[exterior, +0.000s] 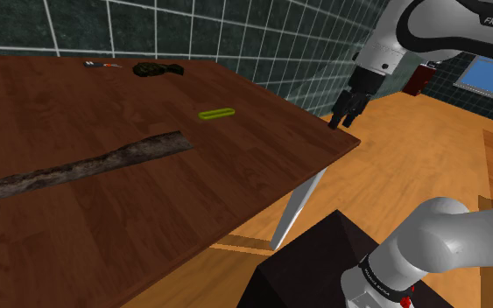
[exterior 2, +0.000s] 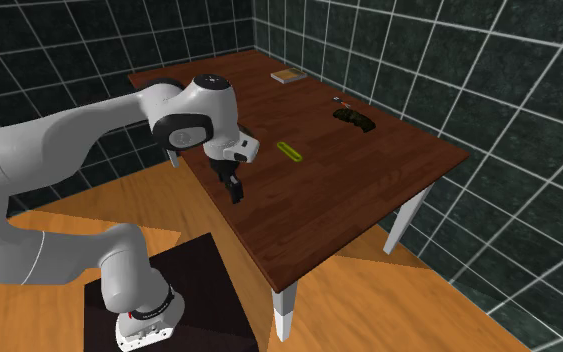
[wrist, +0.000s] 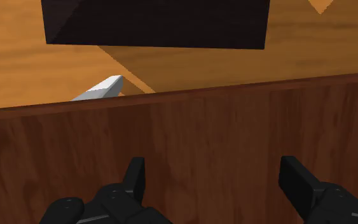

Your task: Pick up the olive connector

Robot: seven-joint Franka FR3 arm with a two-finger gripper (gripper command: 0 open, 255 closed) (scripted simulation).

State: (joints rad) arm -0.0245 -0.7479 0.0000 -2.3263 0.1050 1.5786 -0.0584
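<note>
Nearest the stand (exterior: 310, 262), the end effector (exterior: 338, 118) hangs just above the tabletop (exterior: 262, 171) by the edge that faces the stand; in the wrist view its two black fingers (wrist: 136, 177) stand wide apart with only bare wood between them, so it has hold of nothing; the white table leg (wrist: 101, 88) and the orange floor show just past that edge. I judge this to be the opening of the approach, with the grasp not yet begun.

Farther in, the olive connector (exterior: 215, 113) lies flat on the tabletop, a slim yellow-green bar toward the middle of the board, well apart from the end effector; the next move calls for carrying the end effector inward over the wood, turning the fingers across the bar's short width, then lowering until they straddle it; being so low and thin, it probably needs the fingertips nearly on the surface. The way between is bare wood, with open room on every side of the connector; a long bark-like strip (exterior: 78, 166) lies off to the shoulder view's left, well apart.

Farthest, by the tiled wall, sit a dark lump (exterior: 158, 69) and a small tool-like thing (exterior: 102, 64), both well off the route.
</note>
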